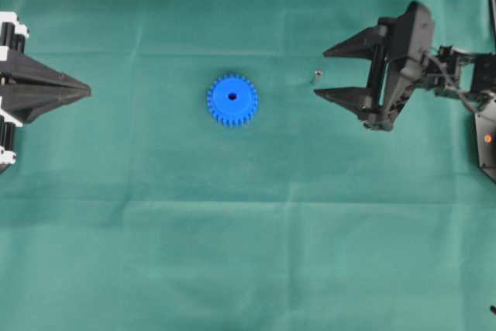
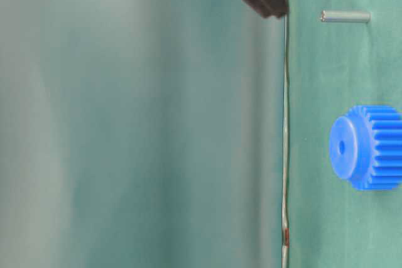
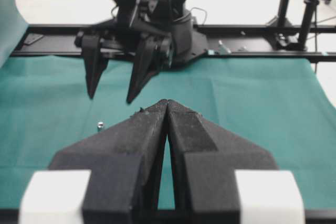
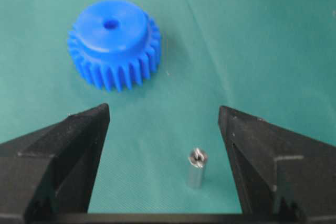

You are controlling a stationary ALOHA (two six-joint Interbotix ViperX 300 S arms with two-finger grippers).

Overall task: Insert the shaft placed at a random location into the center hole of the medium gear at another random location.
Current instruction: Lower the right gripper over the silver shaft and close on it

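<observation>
Lying flat on the green cloth [image 1: 256,253] near the middle of the overhead view, hub facing up: the medium gear [image 1: 232,100], bright blue and toothed, with the center hole [image 1: 232,97] showing as a small dark dot in the raised hub. Standing upright on the cloth to the gear's right in that view, well apart from it and touching nothing: the shaft [image 1: 316,77], tiny and silver-grey. Hovering just beyond the shaft on the right side: the right gripper [image 1: 318,73], spread wide and gripping nothing, one finger tip above the shaft and one below it in the overhead view. Appearing from the right wrist camera between the two black fingers [image 4: 68,150], closer to the right-hand one and clear of both: the shaft [image 4: 196,167] again, with the gear [image 4: 113,43] farther ahead and to the left. Sitting at the left edge of the overhead view, far from both parts: the left gripper [image 1: 87,92], pressed together to a point and carrying nothing, its two fingers meeting at the tips in the left wrist view [image 3: 167,103]. Showing from table level, in a sideways-turned picture: the gear [image 2: 367,147] and the shaft [image 2: 345,16], apart.
</observation>
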